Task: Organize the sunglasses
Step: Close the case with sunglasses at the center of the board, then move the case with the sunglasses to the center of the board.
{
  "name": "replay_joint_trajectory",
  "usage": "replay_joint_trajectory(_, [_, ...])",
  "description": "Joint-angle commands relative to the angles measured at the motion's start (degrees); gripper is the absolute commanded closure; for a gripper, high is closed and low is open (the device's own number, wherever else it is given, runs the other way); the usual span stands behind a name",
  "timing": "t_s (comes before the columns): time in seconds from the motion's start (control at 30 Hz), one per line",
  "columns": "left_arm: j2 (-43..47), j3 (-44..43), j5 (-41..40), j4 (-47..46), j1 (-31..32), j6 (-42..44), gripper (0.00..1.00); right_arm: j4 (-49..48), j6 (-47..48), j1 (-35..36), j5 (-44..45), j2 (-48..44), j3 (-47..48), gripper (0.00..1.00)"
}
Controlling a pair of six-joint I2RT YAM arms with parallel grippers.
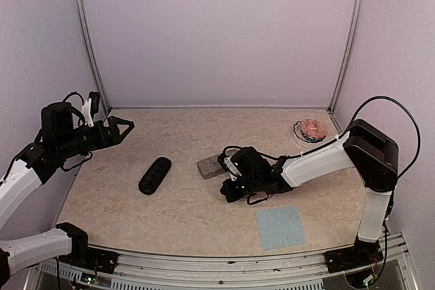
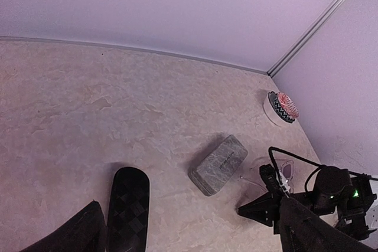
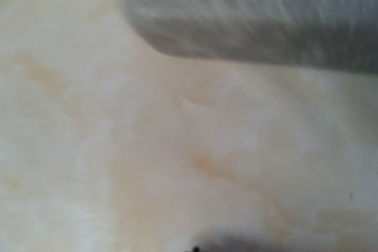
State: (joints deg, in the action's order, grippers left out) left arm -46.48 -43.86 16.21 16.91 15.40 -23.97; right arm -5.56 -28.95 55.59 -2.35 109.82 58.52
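The right arm is reaching low over the tabletop, its jaws sitting just at 4 o'clock of the shut grey case — they are fully shut. The pale-pink sunglasses are peeking out beside that wrist; the dark pair is hidden. Any sweep risks crushing the frame or shoving the case — the wrist camera is giving only blur. The left arm is hanging at 9 o'clock, jaws wide, holding nothing.

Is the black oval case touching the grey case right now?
Apart. The left wrist view shows a strip of bare table between the black oval case and the grey case; the top view shows the same gap.
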Motion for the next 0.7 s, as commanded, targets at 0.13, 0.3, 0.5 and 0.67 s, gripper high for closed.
replay_joint_trajectory(0.13, [0.62,0.46,1.56,-1.26,-0.58,-0.03,0.01,-0.05,1.21,-0.65,7.67,7.67,6.72,1.00])
replay_joint_trajectory(0.3, [0.44,0.52,2.01,-1.39,-0.78,-0.03,0.01,0.89,3.18,-2.52,11.73,11.37,10.71,1.00])
replay_joint_trajectory(0.5, [0.23,0.53,2.43,-1.57,-1.33,-0.10,0.01,0.64,5.51,-6.65,11.88,15.96,17.03,1.00])
replay_joint_trajectory(0.67, [0.17,0.61,2.21,-1.57,-1.33,-0.06,0.01,1.33,6.23,-10.67,9.78,19.90,22.98,1.00])
